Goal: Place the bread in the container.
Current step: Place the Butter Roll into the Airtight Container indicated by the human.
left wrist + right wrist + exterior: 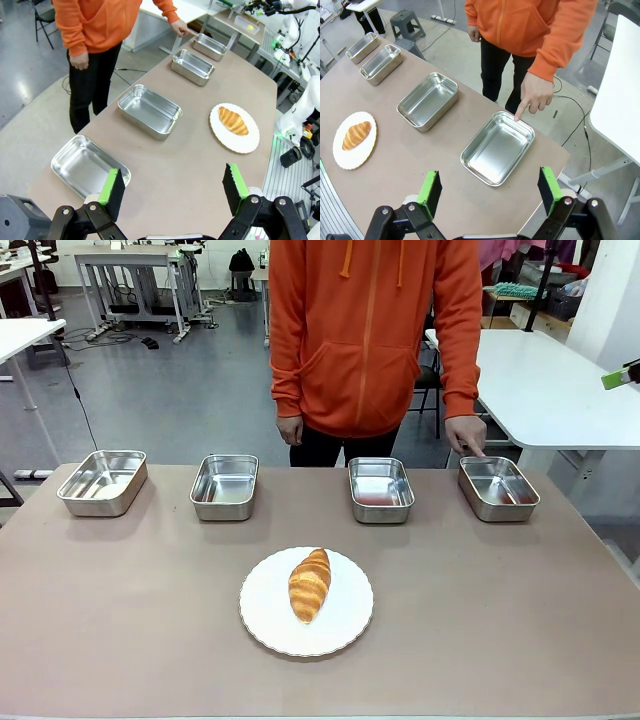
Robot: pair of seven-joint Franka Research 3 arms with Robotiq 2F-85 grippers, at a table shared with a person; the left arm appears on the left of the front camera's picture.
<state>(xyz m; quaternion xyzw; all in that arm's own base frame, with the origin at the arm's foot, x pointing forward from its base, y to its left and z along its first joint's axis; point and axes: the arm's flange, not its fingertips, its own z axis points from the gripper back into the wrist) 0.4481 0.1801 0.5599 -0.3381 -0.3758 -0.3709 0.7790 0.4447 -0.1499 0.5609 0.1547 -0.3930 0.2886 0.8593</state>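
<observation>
The bread (310,584), a golden-brown croissant, lies on a round white plate (345,625) at the middle of the table. Several steel trays stand in a row behind it. A person's hand (466,435) points a finger at the rim of the far-right container (498,487), which is empty. In the right wrist view my right gripper (490,192) hangs open above the table edge near that container (497,147), with the bread (356,135) far off to the left. My left gripper (173,192) is open over the table's left end, and the bread (233,120) lies ahead of it.
Three more empty steel trays (102,481) (224,486) (381,489) stand in the row. The person in an orange hoodie (370,330) stands at the far edge. A white table (555,390) is behind on the right. Bare tabletop surrounds the plate.
</observation>
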